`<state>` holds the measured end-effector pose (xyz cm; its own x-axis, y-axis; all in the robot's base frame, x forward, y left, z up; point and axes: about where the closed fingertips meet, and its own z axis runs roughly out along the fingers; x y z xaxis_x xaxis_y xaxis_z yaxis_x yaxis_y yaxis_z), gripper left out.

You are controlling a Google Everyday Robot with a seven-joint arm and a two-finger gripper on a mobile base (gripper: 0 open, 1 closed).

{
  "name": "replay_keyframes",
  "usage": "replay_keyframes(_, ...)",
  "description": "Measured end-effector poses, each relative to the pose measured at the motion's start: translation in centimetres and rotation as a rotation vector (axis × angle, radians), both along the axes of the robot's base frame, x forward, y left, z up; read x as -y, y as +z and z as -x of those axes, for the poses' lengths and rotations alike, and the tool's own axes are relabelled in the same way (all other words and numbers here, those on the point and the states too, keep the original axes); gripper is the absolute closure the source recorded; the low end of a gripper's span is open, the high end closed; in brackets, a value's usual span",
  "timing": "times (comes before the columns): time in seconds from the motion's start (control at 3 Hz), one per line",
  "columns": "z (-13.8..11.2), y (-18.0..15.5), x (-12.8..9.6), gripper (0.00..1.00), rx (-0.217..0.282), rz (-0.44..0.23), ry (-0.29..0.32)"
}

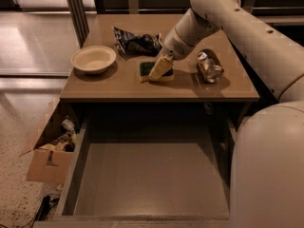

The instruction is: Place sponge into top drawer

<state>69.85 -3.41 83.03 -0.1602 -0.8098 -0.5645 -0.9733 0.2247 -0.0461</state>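
A brown table (118,90) fills the upper middle of the frame. Four loose things lie on it: one pale round bowl (93,59) at the left, one dark shiny snack bag (137,42) toward the back, one silvery can (209,66) lying on its side at the right, and one sponge (145,69) in the middle. The sponge sits flat on the tabletop, just in front of the snack bag, between the bowl and the can and apart from both.

The robot's pale arm (237,23) reaches in from the upper right corner and slants down to the table's centre. The gripper (159,69) is down at the sponge, covering its middle, so only the green parts on either side and a strip of yellow edge show. Whether the gripper is clamped on the sponge or only resting against it cannot be told.

Below the table edge, one wide grey drawer (78,175) stands pulled out toward the bottom of the frame. The arm's bulky lower body (270,170) overlaps its right side at the lower right. One open cardboard box (45,165) holding odds and ends stands on the floor at the lower left, beside the drawer's left wall.
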Motion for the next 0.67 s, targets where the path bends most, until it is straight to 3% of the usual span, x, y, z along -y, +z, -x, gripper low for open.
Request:
replay_keyframes(0.33,0.00,0.00,0.00,0.87,0.000,0.000,0.000)
replay_keyframes(0.67,-0.02,0.00,-0.19,1.00,-0.001,0.002,0.005)
